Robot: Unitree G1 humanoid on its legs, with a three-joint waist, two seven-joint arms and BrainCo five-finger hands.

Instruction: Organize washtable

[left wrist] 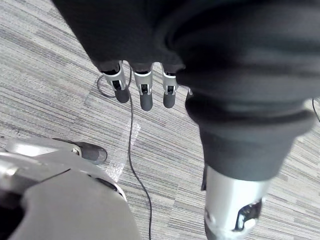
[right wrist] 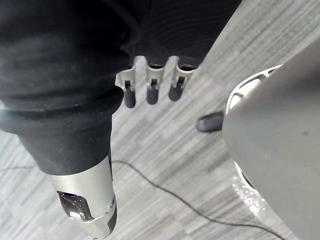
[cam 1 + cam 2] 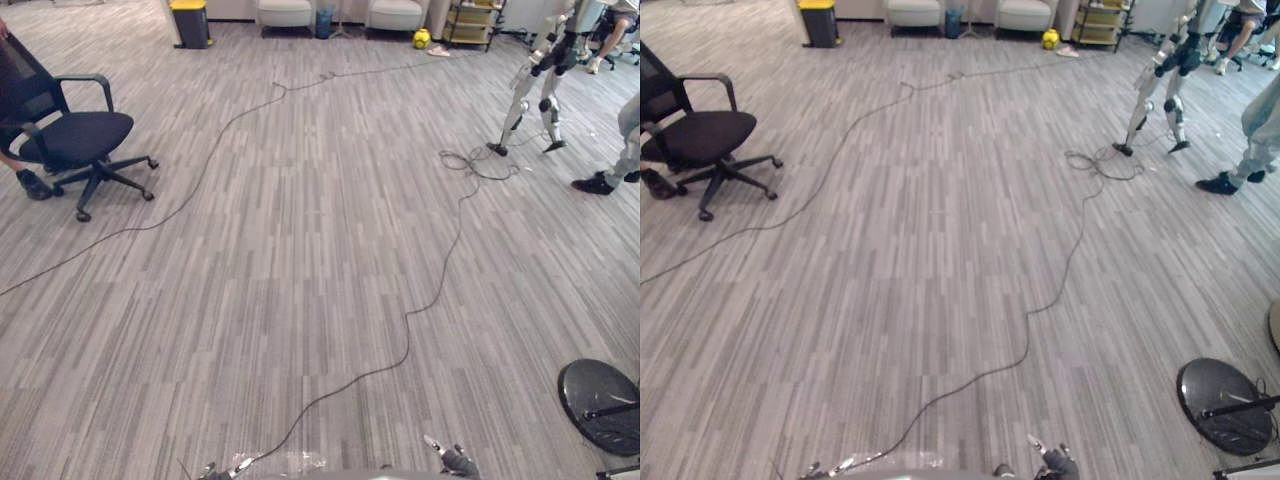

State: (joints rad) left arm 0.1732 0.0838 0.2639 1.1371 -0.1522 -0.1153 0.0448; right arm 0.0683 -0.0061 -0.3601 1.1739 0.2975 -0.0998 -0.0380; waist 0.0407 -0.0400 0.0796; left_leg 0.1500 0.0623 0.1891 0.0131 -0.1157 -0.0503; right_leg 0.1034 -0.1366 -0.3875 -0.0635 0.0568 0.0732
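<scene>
My left hand (image 3: 215, 470) hangs low at the bottom edge of the left eye view, over grey striped carpet. In its wrist view the left hand's fingers (image 1: 142, 92) point straight down at the floor and hold nothing. My right hand (image 3: 455, 462) also hangs low, at the lower right. The right hand's fingers (image 2: 152, 87) are straight too, the thumb (image 2: 87, 200) stands apart, and nothing is in the hand.
A black office chair (image 3: 75, 140) stands at the far left, with a person's shoe (image 3: 30, 185) beside it. Another humanoid robot (image 3: 540, 80) and a person's legs (image 3: 620, 150) are at the far right. A round black base (image 3: 600, 405) lies near right. A yellow-lidded bin (image 3: 190, 22) and armchairs (image 3: 285, 12) line the back.
</scene>
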